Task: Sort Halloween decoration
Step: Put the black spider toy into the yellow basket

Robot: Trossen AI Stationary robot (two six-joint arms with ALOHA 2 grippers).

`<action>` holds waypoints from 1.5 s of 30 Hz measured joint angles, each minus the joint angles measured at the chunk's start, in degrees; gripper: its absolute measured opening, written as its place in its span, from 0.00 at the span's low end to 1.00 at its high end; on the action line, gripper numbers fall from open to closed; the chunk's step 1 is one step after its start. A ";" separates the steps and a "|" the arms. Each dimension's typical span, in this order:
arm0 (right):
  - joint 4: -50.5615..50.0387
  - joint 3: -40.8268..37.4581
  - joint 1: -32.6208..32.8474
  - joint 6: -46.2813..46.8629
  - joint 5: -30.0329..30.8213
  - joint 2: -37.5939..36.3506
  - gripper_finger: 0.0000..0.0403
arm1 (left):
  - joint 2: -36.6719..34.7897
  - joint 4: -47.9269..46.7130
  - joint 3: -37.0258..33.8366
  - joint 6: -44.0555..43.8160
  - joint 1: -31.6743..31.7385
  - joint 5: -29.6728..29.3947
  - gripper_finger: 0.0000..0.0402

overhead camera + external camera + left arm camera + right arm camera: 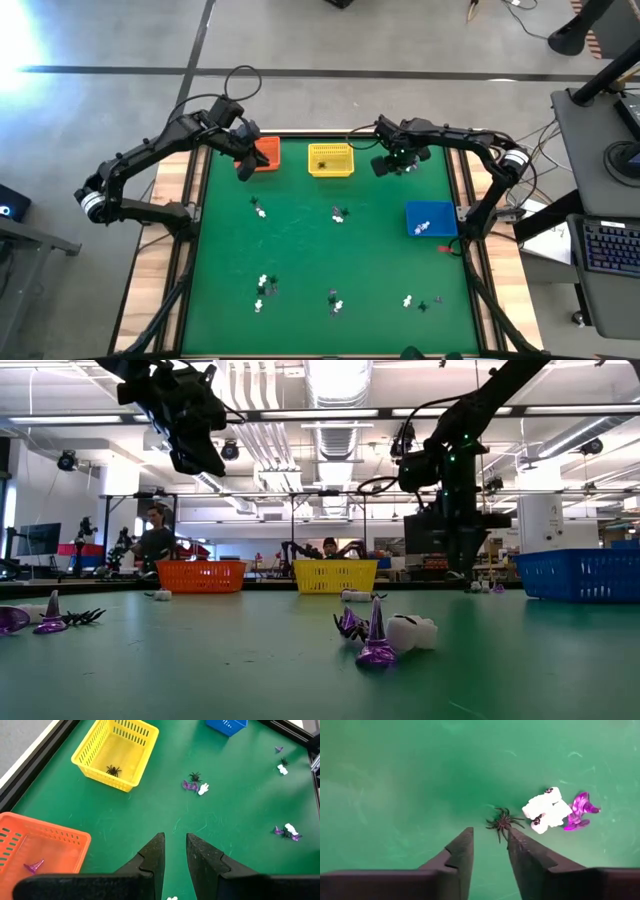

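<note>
The Halloween decoration is scattered on the green mat as tiny trinkets. A black spider, two white pieces and a purple one lie under my right gripper, which is open and points down at the mat right of the yellow basket. The spider lies just ahead of one fingertip. My left gripper hangs high beside the orange basket, open by a narrow gap with nothing in it. More trinkets lie mid-mat and near the front edge. My right gripper: the spider's legs reach up to one fingertip in the wrist view. Whether they touch, I cannot tell. The spider lies flat on the mat, outside the gap between the fingers.
The yellow basket holds a black spider, and the orange basket a purple hat. A blue basket stands at the mat's right edge. People and benches show in the room beyond the far edge.
</note>
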 joint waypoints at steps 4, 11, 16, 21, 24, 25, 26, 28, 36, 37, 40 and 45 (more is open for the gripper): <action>0.02 0.00 0.00 4.74 0.12 0.00 0.35 | 0.00 -0.59 0.00 0.27 0.00 0.00 0.15; 0.58 -2.00 0.00 11.19 0.22 -0.04 0.38 | 0.02 -1.00 0.00 0.61 0.00 0.00 0.15; 2.87 -4.09 -0.24 12.46 1.42 -0.04 0.38 | 0.02 -1.54 0.00 1.53 0.00 0.00 0.15; 4.76 -4.22 -0.39 12.79 1.70 -0.04 0.38 | 0.02 -1.55 0.00 1.56 0.00 0.00 0.15; 5.26 -4.62 -0.39 12.85 2.24 -0.04 0.38 | 0.02 -1.55 0.00 1.56 0.00 0.00 0.15; 5.54 -4.94 -0.39 12.83 2.26 -0.04 0.38 | 0.02 -1.55 0.00 1.56 0.00 0.00 0.15; 6.21 -5.34 -0.39 12.85 2.24 -0.04 0.38 | 0.02 -1.55 0.00 1.56 0.00 0.00 0.15; 6.65 -6.05 -0.39 13.16 2.24 -0.04 0.38 | 0.02 -1.62 0.00 1.56 0.00 0.01 0.15; 9.24 -8.06 -0.64 13.64 2.75 -0.02 0.38 | 0.02 -2.52 0.00 1.75 0.00 0.01 0.15; 9.53 -8.13 -0.83 13.65 2.97 -0.02 0.38 | 0.02 -2.49 0.00 1.75 0.00 0.01 0.15; 9.85 -8.37 -1.55 13.84 3.21 -0.02 0.38 | 0.02 -2.47 0.00 1.78 0.00 0.02 0.15; 10.57 -9.27 -2.87 14.28 3.08 -0.02 0.38 | 0.02 -2.45 0.00 1.78 0.00 0.00 0.15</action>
